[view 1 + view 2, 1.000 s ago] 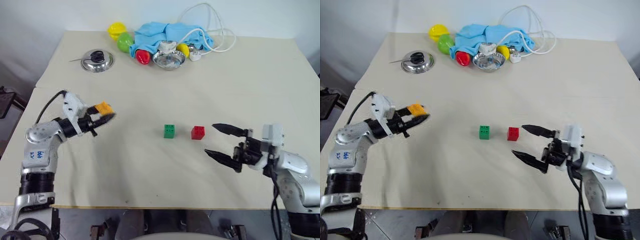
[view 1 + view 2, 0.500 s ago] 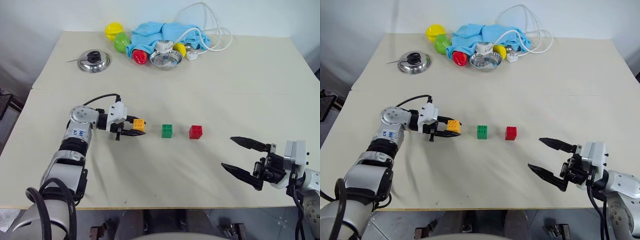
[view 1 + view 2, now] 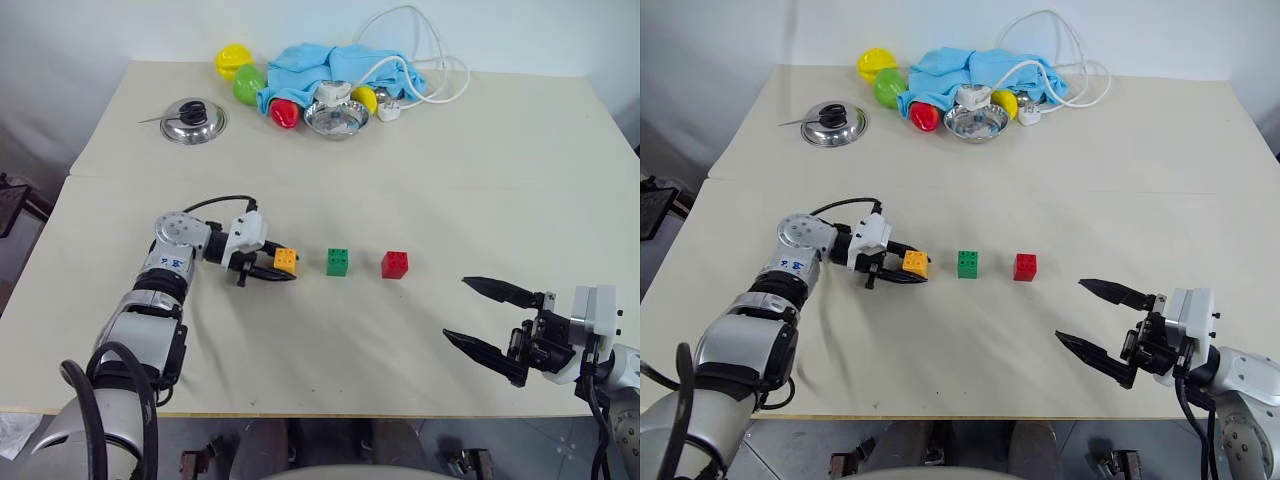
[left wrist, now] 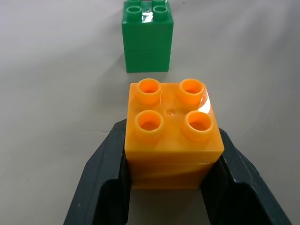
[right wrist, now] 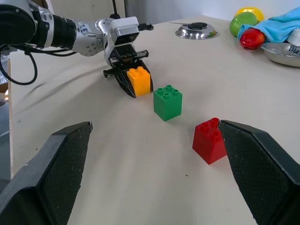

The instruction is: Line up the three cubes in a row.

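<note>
Left gripper [image 3: 278,266] pinches the orange-yellow cube [image 3: 286,261], studs up, at or just above the table [image 3: 480,180]. The green cube [image 3: 338,262] lies just right of it, gap between; the red cube [image 3: 394,264] sits further right, on one line. Judgement: release here completes the row. Right gripper [image 3: 490,318], fingers spread wide and empty, hangs near and right of red. Nothing obstructs; toy fruits [image 3: 240,70], cloth [image 3: 330,65], bowl [image 3: 335,118], lid [image 3: 194,120] well apart at the far edge.

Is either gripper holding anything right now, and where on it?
The left gripper holds the orange-yellow cube, its fingers clamping two opposite side faces. The right gripper is open and empty.
</note>
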`<act>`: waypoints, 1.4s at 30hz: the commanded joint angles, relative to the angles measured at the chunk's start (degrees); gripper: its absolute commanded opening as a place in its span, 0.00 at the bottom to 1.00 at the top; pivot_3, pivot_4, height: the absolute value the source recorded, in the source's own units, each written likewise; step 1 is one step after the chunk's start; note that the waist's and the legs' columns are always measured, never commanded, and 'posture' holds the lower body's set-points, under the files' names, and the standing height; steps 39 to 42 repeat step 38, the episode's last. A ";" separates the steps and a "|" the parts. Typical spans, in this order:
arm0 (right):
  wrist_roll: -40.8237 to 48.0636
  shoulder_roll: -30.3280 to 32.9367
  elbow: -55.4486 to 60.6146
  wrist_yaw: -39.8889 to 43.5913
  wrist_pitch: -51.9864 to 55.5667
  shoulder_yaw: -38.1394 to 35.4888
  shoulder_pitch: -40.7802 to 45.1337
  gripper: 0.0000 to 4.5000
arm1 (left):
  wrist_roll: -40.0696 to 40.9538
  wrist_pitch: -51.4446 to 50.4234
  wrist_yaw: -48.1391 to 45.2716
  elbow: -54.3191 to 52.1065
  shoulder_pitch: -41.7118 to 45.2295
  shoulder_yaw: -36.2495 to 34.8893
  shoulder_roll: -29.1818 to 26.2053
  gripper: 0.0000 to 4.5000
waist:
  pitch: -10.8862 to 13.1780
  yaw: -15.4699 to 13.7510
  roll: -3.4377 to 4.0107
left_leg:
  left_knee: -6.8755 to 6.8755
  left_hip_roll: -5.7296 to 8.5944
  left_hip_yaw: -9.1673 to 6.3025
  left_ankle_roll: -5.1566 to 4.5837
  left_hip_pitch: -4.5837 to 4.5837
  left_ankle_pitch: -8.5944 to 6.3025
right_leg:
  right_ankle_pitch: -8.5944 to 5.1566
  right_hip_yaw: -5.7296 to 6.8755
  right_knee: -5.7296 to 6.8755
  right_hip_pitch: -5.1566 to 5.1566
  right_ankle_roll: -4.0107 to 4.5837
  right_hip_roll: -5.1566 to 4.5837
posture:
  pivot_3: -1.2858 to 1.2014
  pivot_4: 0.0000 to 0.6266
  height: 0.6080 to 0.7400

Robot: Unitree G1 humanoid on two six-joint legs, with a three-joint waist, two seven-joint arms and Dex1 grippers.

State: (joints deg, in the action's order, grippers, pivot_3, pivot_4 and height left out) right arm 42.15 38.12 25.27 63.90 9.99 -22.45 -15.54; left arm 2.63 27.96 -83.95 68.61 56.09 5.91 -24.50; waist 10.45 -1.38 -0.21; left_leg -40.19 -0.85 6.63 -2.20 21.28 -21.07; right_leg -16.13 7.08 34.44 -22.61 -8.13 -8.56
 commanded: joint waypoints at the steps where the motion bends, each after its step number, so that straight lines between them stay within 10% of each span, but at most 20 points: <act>1: 0.54 -0.16 0.49 0.36 -0.84 -0.17 0.60 1.00 | -0.68 -0.18 3.05 0.53 1.54 -1.14 0.38 0.50 | 0.00 0.01 0.00 | 0.00 0.00 -0.02 0.00 0.00 0.00 | 0.00 0.00 0.00 0.00 0.00 0.00 | 0.52 0.24 1.00; 9: 0.30 0.32 -1.51 2.22 -0.89 1.18 2.70 1.00 | 2.86 1.65 -1.21 -2.55 -0.79 -4.48 -2.14 1.00 | 0.00 0.07 0.00 | -0.01 0.00 -0.42 -0.01 0.00 0.00 | 0.00 0.01 0.01 0.00 0.00 0.01 | 0.52 0.24 1.00; 14: 1.30 2.85 -4.14 6.25 -0.22 -0.14 4.02 1.00 | 8.30 -1.73 -8.55 -12.01 -7.60 -7.01 -8.88 1.00 | 0.00 0.74 0.00 | -0.01 -0.02 -0.44 0.00 -0.02 0.00 | 0.00 0.00 0.03 -0.01 0.00 0.01 | 0.52 0.24 1.00; 25: 1.65 3.14 -15.73 13.69 -3.99 -1.70 11.24 1.00 | 22.36 -26.36 6.51 -48.72 -33.42 -19.37 -17.80 1.00 | 0.00 1.27 0.00 | -0.11 -0.25 -0.62 -0.02 -0.05 0.01 | 0.00 -0.03 0.17 0.08 0.00 -0.12 | 0.52 0.24 1.00; 42: -2.90 3.02 -29.56 21.38 -11.95 0.88 19.19 1.00 | 23.88 -28.38 14.64 -60.72 -43.91 -23.31 -17.25 1.00 | -0.02 1.51 0.05 | -0.11 -0.29 -0.54 0.00 -0.13 0.02 | 0.00 -0.08 0.21 0.08 0.01 -0.10 | 0.52 0.24 1.00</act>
